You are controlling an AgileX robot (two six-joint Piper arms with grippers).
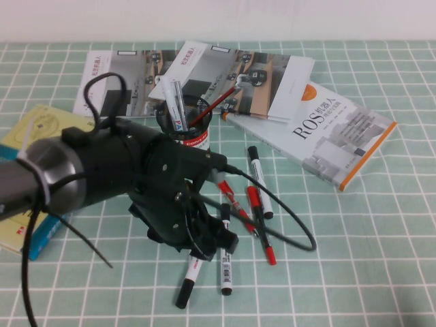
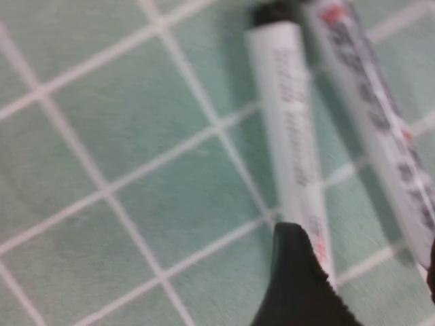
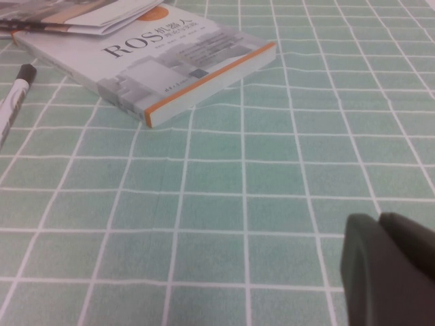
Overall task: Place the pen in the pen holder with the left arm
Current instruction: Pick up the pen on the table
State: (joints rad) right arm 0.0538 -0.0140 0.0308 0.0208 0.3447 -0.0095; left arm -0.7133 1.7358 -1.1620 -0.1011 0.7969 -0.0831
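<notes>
My left gripper point(image 1: 206, 240) is low over a cluster of pens at the table's front middle. In the left wrist view the gripper point(image 2: 367, 288) is open just above the cloth. One black finger point(image 2: 299, 285) touches or covers the end of the pen point(image 2: 291, 129), a white marker with a black cap and little print. A like marker with dense black print point(image 2: 380, 115) lies beside it. In the high view the pen point(image 1: 188, 278) and the printed marker point(image 1: 225, 267) stick out from under the gripper. The black mesh pen holder point(image 1: 193, 139) stands behind the left arm. My right gripper point(image 3: 389, 268) is shut and empty above bare cloth.
Slim red pens point(image 1: 256, 212) and another white marker point(image 1: 258, 178) lie right of the left gripper, with a black cable point(image 1: 300, 228) looping past. A ROS book point(image 1: 334, 136), open magazines point(image 1: 225, 75) and a yellow book point(image 1: 27, 136) lie around the holder.
</notes>
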